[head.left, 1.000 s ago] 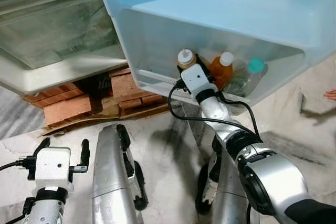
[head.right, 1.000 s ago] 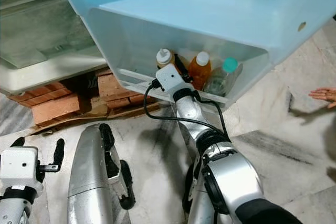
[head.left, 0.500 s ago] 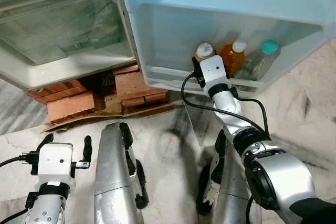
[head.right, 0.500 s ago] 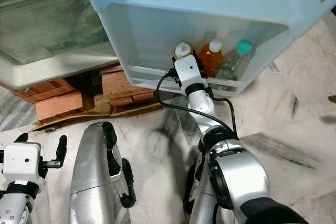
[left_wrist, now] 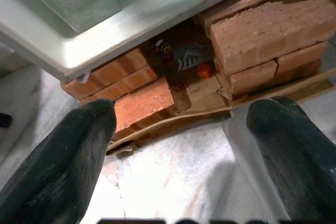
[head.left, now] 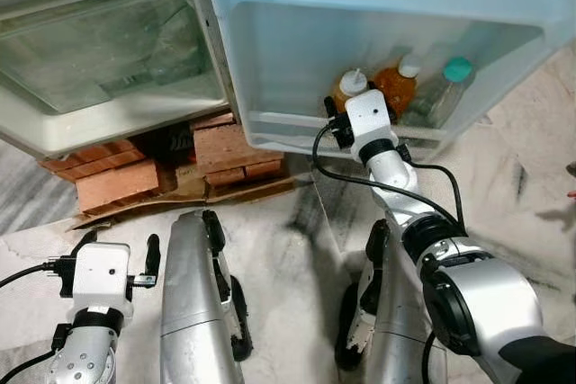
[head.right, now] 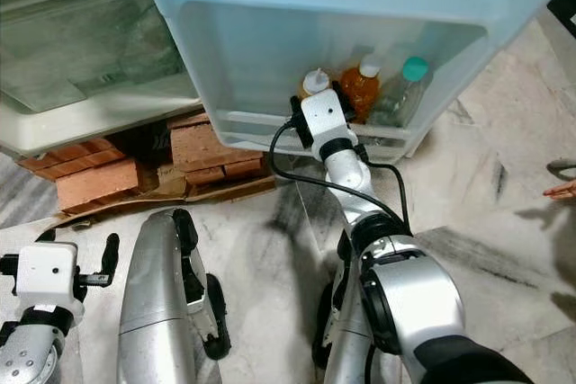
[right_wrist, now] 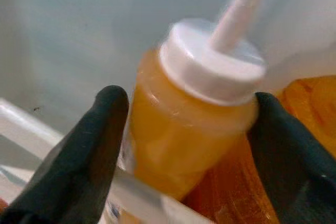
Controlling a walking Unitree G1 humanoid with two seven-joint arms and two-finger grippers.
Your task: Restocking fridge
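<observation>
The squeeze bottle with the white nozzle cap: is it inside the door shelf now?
Inside. The squeeze bottle stands upright behind the door shelf rail, between the right gripper fingers, beside an orange bottle.

Amber squeeze bottle (right_wrist: 184,129) with white nozzle cap, orange bottle (head.left: 396,92) white-capped, clear bottle (head.left: 443,96) teal-capped, pale blue door shelf (head.left: 288,60), red-brown bricks (head.left: 135,177)
</observation>
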